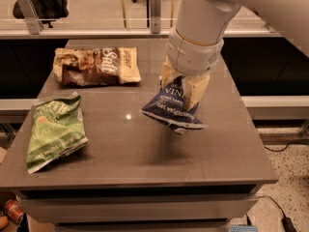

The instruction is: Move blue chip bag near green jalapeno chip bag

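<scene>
My gripper (184,87) is shut on the blue chip bag (171,109) and holds it by its upper end, lifted above the middle-right of the grey table (145,149). The bag hangs tilted, with white lettering showing, and casts a shadow on the tabletop below. The green jalapeno chip bag (54,128) lies flat at the table's front left, well to the left of the blue bag. My white arm comes down from the upper right.
A brown-and-cream "Salt" bag (95,65) lies at the back left of the table. A glass partition with metal posts (154,8) runs behind the table. The floor lies below, to the right of the table's edge.
</scene>
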Available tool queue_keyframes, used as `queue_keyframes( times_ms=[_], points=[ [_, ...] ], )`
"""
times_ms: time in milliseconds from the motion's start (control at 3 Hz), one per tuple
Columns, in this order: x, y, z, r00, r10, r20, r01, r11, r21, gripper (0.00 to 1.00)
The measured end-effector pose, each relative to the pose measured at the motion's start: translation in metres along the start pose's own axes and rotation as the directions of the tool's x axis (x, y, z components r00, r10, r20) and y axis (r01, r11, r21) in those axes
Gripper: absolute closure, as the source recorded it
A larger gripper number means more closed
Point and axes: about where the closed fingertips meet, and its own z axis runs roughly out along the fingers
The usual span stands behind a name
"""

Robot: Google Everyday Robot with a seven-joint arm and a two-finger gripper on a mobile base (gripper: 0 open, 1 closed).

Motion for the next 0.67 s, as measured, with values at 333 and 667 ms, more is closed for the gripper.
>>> queue_keyframes(
  times_ms=[333,667],
  points=[
    [-0.003,-0.012,-0.001,1.0,-0.021,-0.011,0.021,0.9997,0.012,1.0],
    [-0.011,-0.032,-0.003,0.998,-0.063,-0.025,0.064,0.9978,0.02,1.0]
  ],
)
